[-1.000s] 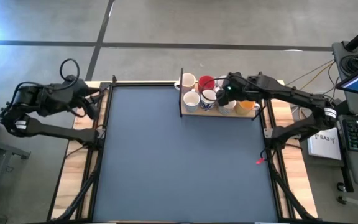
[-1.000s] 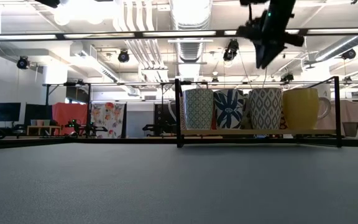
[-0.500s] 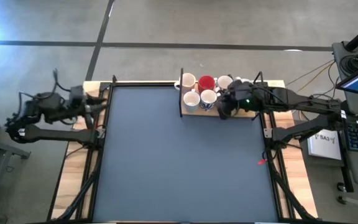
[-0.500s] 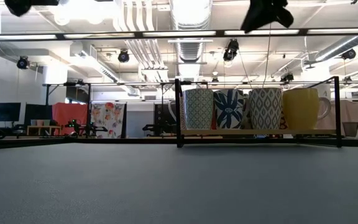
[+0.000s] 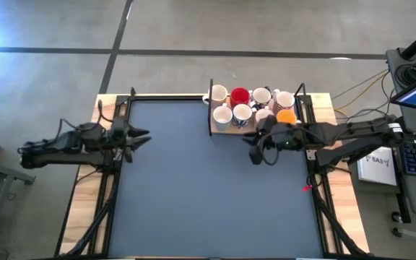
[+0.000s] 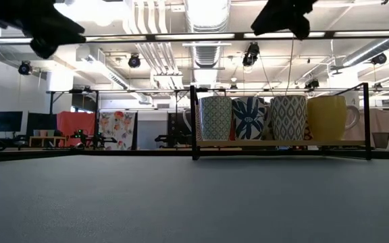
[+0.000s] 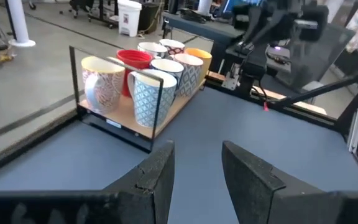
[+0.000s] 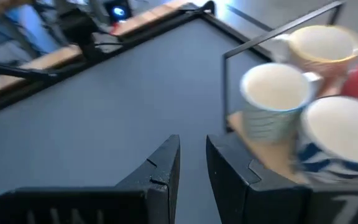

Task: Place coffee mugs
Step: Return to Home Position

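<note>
Along the front row we see a teal-diamond mug (image 6: 216, 118), white with a teal lattice, then a navy mug (image 6: 249, 118) splashed with white leaves, a grey-diamond mug (image 6: 288, 118) on white, and a plain yellow mug (image 6: 328, 118). Behind them we have a glossy red mug (image 7: 134, 59) and a cream mug (image 7: 101, 79) with pinkish florals. The shelf (image 7: 173, 111) shows pale wood in a black frame; the table mat (image 5: 208, 188) is slate blue-grey.

left end effector (image 5: 141, 136), right end effector (image 5: 251, 148), parted
</note>
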`<act>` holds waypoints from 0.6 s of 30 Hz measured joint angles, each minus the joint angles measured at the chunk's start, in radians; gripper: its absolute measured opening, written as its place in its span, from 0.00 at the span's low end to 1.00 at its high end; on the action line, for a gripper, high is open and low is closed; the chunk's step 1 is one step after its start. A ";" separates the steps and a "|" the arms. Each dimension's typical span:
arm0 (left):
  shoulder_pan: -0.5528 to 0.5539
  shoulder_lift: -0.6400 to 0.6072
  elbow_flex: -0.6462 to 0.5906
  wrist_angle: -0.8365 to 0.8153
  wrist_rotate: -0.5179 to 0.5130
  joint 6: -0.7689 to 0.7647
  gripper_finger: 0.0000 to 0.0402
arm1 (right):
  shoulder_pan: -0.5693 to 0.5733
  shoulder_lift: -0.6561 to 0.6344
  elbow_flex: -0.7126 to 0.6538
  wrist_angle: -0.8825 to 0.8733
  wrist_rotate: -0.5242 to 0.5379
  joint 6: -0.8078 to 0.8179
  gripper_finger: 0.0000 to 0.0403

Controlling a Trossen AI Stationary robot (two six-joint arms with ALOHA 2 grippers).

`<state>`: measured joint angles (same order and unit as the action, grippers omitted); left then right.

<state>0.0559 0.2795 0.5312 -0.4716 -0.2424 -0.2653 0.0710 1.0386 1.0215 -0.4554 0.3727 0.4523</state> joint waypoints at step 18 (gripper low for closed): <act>0.000 0.026 -0.462 0.886 0.052 -0.111 0.29 | 0.102 -0.074 -0.533 0.865 -0.199 0.020 0.17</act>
<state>0.0559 0.3060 0.0694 0.4142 -0.1905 -0.3762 0.1734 0.9642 0.4890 0.4092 0.1738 0.4722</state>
